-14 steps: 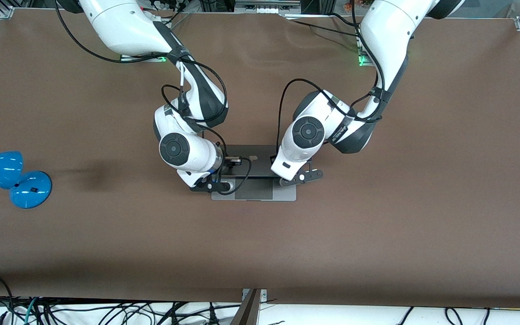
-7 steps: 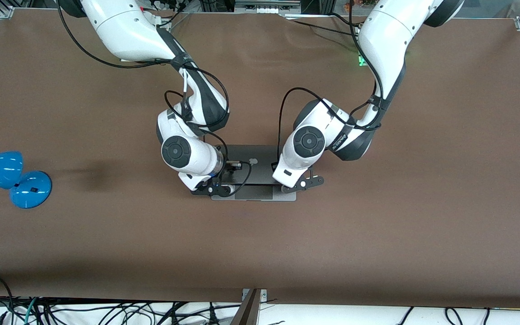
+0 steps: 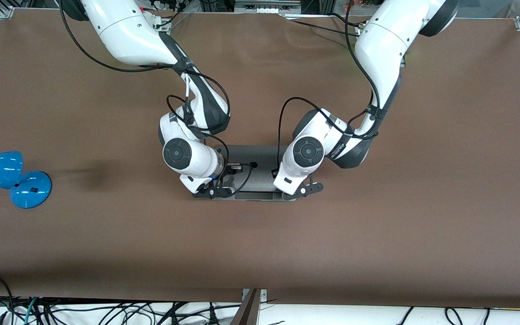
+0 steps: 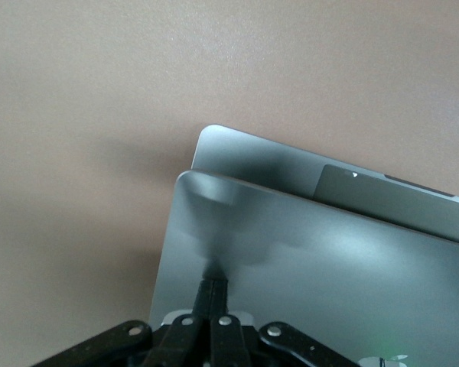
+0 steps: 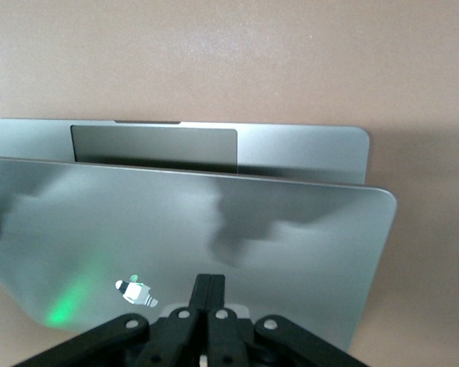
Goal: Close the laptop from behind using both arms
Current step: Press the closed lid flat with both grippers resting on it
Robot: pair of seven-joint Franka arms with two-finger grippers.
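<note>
Front view: laptop (image 3: 254, 174) sits mid-tabletop (image 3: 377, 225), long axis running from one arm's end of the tabletop to the other, hinge edge at 12 o'clock toward the robot bases, trackpad edge at 6 o'clock. Lid is nearly down; only a thin strip of palm rest and trackpad shows past its free edge. Both end effectors rest on the lid's outer face, each on one side: left end effector (image 4: 212, 294) toward the left arm's end, right end effector (image 5: 207, 294) toward the right arm's end. Fingers of each are pinched fully together, holding nothing, used as a pushing tip. From each tip the remaining gap lies ahead and downward, toward 6 o'clock. Neither arm looks nearer; contact is not symmetric, the left tip being closer to its side edge of the lid. Lid reads as smooth silver-grey metal, bright white logo at centre, reflecting the arms.
</note>
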